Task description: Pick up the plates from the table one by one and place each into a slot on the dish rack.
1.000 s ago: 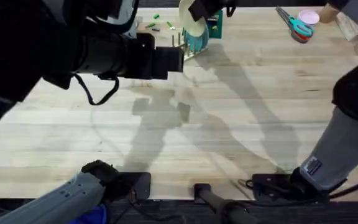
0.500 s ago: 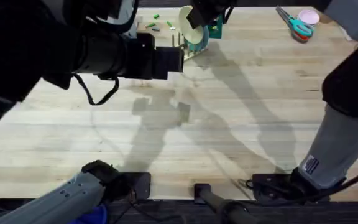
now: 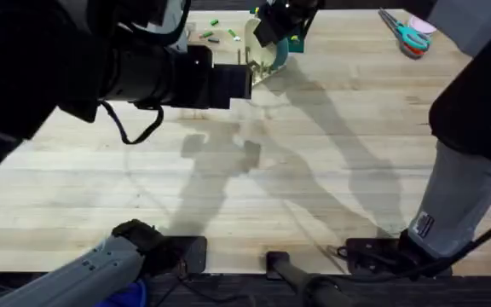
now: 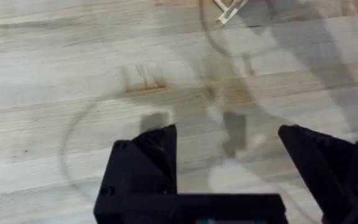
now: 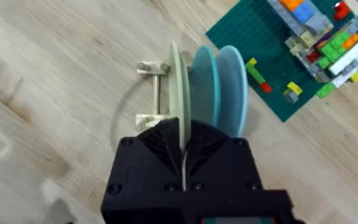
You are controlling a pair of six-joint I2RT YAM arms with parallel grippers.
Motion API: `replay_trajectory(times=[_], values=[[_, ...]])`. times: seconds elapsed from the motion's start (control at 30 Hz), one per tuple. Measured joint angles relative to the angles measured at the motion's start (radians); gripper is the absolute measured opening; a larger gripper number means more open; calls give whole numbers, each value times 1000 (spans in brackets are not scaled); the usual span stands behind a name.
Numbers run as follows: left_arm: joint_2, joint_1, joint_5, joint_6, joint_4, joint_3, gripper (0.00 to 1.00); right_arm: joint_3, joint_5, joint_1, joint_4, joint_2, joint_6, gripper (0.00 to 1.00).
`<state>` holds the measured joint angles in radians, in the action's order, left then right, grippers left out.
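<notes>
While the right gripper (image 5: 183, 163) has its fingers clamped on the cream plate (image 5: 178, 93), that plate stands upright in the dish rack (image 5: 153, 93) beside two teal plates (image 5: 219, 87). Placing step; next: release, lift clear. Left gripper (image 4: 229, 152) fingers wide, empty, above bare bench (image 4: 55, 93).

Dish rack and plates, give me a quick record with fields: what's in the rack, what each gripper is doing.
Dish rack: far on the table, beside a green block stand
In rack: two teal plates, upright
Cream plate: upright at the rack, edge between the right gripper's fingers
Right gripper: shut on the cream plate
Left gripper: open, over bare wood
</notes>
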<state>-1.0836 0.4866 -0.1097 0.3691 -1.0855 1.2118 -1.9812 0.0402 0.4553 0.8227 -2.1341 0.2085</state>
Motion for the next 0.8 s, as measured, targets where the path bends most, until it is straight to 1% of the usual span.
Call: replay_trajectory(times=[0.8], values=[[0, 0, 0, 0, -3, 0, 992, 0, 0, 0, 23, -2, -9, 31]])
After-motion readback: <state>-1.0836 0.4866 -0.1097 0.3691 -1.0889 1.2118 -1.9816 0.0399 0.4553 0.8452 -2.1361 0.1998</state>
